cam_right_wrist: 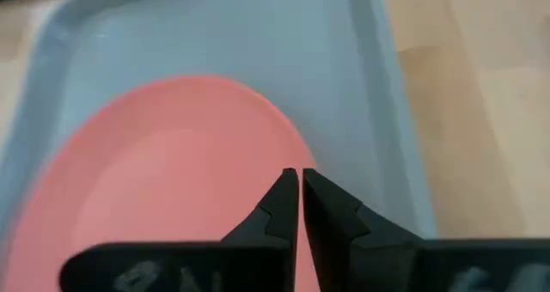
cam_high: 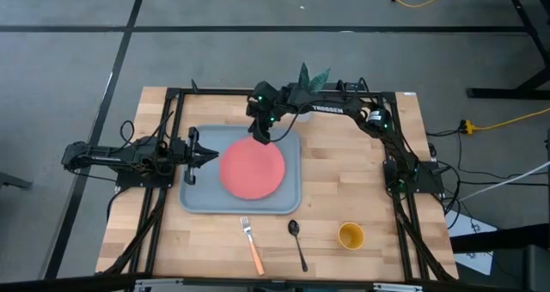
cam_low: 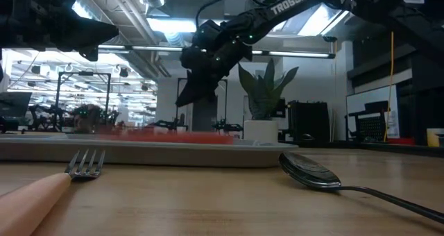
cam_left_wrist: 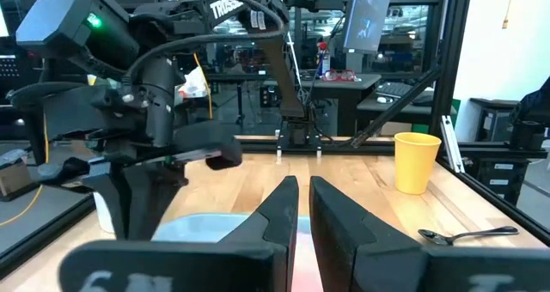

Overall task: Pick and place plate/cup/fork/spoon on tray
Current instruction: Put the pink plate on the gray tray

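Observation:
The coral-red plate (cam_high: 252,169) lies flat in the grey-blue tray (cam_high: 193,202) at the table's middle; it also shows in the right wrist view (cam_right_wrist: 172,180). My right gripper (cam_high: 260,137) is shut and hovers above the plate's far edge, clear of it in the low view (cam_low: 183,98). My left gripper (cam_high: 209,157) is shut and empty over the tray's left part. The fork (cam_high: 251,245), the dark spoon (cam_high: 297,240) and the yellow cup (cam_high: 351,235) rest on the wood near the table's front edge.
A white pot with a green plant (cam_high: 309,77) stands at the far edge, behind the right arm. Bare wood lies to the tray's right. The black frame rails (cam_high: 163,137) run along both table sides.

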